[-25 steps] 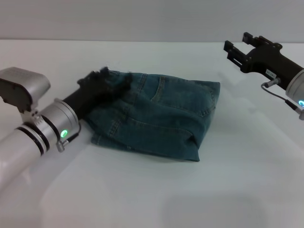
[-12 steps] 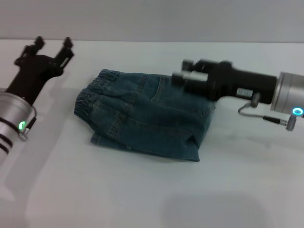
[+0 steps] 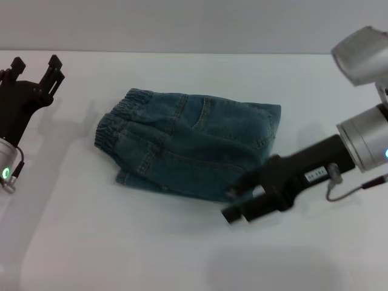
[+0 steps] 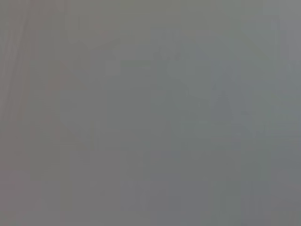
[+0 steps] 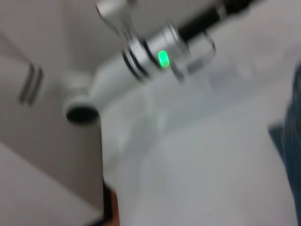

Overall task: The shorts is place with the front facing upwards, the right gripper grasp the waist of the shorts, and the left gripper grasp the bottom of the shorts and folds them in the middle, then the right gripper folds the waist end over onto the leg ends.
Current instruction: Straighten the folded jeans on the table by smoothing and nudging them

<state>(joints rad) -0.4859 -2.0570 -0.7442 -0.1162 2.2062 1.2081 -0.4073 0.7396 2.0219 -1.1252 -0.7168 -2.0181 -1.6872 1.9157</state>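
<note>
White table (image 3: 182, 254) against grey wall (image 3: 182, 24)

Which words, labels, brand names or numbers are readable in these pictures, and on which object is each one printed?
No text can be read in any view.
White label on the body of the right tool: printed marks, too small and blurred to read.
The shorts: no tag or brand visible.
The left tool: no writing visible, only a green light on its wrist.
Left wrist view: plain grey, no text.
</note>
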